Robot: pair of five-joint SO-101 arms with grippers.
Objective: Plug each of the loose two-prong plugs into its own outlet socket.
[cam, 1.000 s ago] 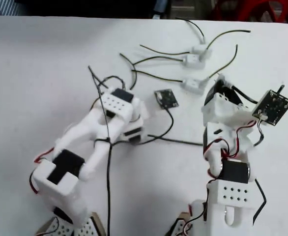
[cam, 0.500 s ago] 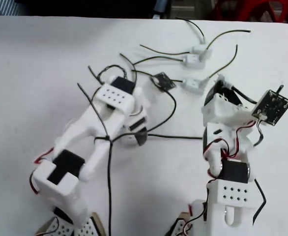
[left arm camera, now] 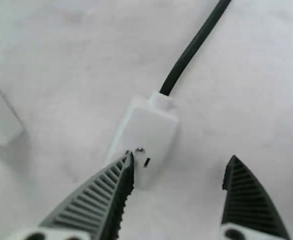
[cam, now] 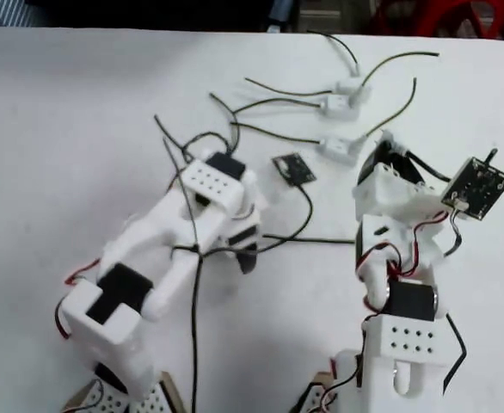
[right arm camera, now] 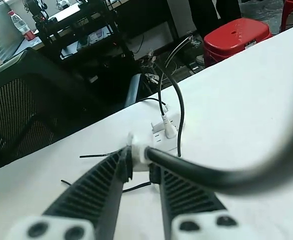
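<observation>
A white table (cam: 63, 129) is seen from above, with two white robot arms reaching in from its near edge.

The left gripper (left arm camera: 180, 162) hangs low over the middle of the table with its ribbed grey jaws spread wide. A white two-prong plug (left arm camera: 147, 131) lies flat on the table beneath it. The tip of one finger (left arm camera: 117, 187) touches the end of the plug, and the other finger stands apart from it. A black cable (left arm camera: 194, 45) leaves the plug's opposite end. From above, it runs across the table toward the right arm.

The right gripper (right arm camera: 140, 162) is held above the table, right of centre. Its jaws are clamped narrowly on a second plug (right arm camera: 137, 149), also white. This plug's thick dark cord (right arm camera: 211, 177) sweeps back past the wrist camera.

Three small white outlet sockets (cam: 334, 106) lie in a loose row near the far edge, right of centre, and thin dark wires trail from them. The nearest socket sits just beside the right gripper. From the right wrist, a seated plug (right arm camera: 169, 131) stands in one socket beyond the held plug.
</observation>
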